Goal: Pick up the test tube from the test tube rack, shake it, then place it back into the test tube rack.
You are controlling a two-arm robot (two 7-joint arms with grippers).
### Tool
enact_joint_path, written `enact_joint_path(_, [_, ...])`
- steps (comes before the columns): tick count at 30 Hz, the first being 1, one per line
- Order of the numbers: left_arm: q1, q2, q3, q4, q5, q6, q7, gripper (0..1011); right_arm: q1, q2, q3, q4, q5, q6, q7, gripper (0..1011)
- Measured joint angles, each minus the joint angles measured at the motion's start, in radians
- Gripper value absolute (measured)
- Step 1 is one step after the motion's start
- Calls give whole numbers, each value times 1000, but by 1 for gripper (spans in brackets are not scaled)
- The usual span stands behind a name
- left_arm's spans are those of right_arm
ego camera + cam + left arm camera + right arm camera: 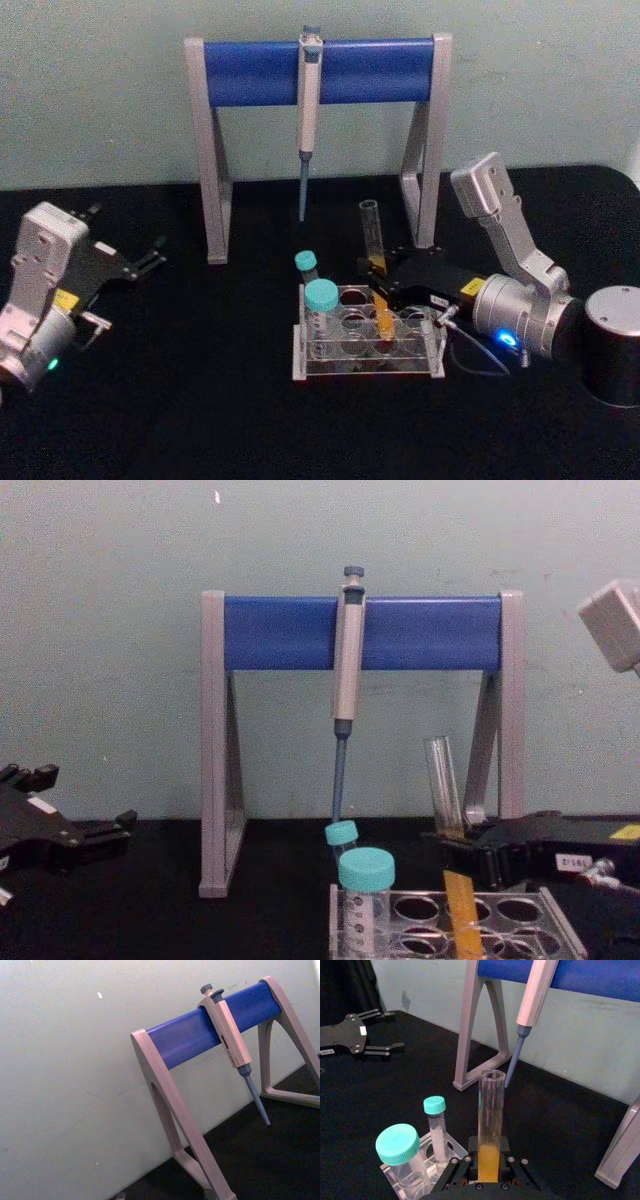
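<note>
The test tube [372, 235] is a long clear glass tube holding orange-yellow liquid. It leans slightly, and its lower end reaches into a hole of the clear test tube rack [345, 370] at mid-table. My right gripper [384, 287] comes in from the right and is shut on the tube at the liquid level. From the wrist, the tube [491, 1105] rises between the right gripper [488, 1176] fingers. The chest view has the tube [441, 780] partly in the rack [562, 932]. My left gripper [140, 255] is parked open at the far left.
Two teal-capped tubes [321, 296] stand in the rack's left holes. Behind it is a blue-and-grey pipette stand [320, 70] with a grey pipette [307, 120] hanging down. A black cylinder [614, 345] sits at the right edge.
</note>
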Motion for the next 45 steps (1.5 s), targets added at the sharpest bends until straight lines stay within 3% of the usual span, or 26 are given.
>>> enact_joint_path(17, [0,0,0,0,0,0,0,1002,-1,-1,1,1,-2,-9,5,223])
enact_joint_path(27, [0,0,0,0,0,0,0,1001,-30,4,14,-13,-19,-67,14,223])
enact_joint_path(45, [0,0,0,0,0,0,0,1001,-126,0,77,-72,-27,-228,7,223])
